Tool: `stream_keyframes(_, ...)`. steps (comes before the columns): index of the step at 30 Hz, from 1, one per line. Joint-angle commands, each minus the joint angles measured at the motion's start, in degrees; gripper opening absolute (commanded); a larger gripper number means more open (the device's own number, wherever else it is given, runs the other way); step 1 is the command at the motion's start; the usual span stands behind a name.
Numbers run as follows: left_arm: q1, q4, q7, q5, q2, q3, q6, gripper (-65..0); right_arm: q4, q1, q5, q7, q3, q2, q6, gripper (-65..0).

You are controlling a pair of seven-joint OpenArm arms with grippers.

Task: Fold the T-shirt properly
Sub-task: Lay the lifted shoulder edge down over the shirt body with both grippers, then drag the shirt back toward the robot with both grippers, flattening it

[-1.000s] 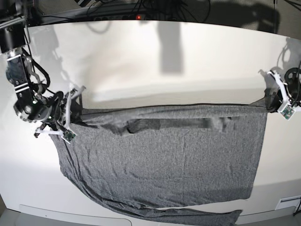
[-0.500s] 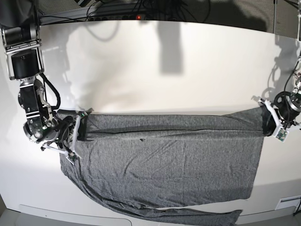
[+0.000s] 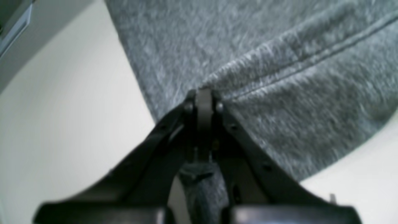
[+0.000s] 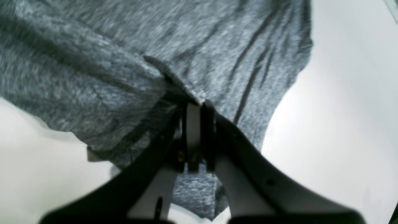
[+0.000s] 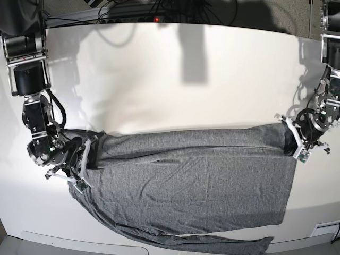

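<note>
The T-shirt is spread across the near half of the white bench, its far edge doubled over. That fold's two ends are clamped by the left pincer and right pincer. The thin knit is judged light, limp and prone to sagging, best held at hem corners.

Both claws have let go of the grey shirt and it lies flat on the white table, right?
Not quite: both claws are shut on the T-shirt, as the wrist views show. The left claw and right claw each pinch an edge. It does lie on the white table.
</note>
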Motion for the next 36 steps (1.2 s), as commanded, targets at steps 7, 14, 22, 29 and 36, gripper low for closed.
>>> stream_keyframes(7, -1.8, 0.7, -1.3, -0.7, -1.2, -0.5, 0.5, -65.0, -5.5, 5.2, -7.4, 6.0, 0.4, -4.1, -2.1, -65.0)
stream_keyframes(14, -1.9, 0.7, 1.0, -4.7, -2.2, -0.5, 0.6, -46.5, -5.6, 9.5, -2.2, -0.9, 0.4, -5.2, -1.9, -39.3)
stream_keyframes(22, -1.9, 2.2, 8.7, -27.5, -7.3, -0.5, -7.3, -48.4, -2.4, 12.2, 8.1, -12.6, 0.4, -5.2, -0.2, -40.8)
stream_keyframes(29, 0.4, 2.3, 15.7, -38.5, -6.1, -0.5, -9.1, -65.0, -2.1, 11.0, 11.7, -20.2, 0.5, -4.9, -0.3, -65.0)
stream_keyframes(36, 1.9, 2.2, 14.3, -35.8, -2.0, -0.5, 3.3, -65.0, -2.1, 4.7, 10.6, -9.7, 0.5, -2.2, -6.3, -65.0)
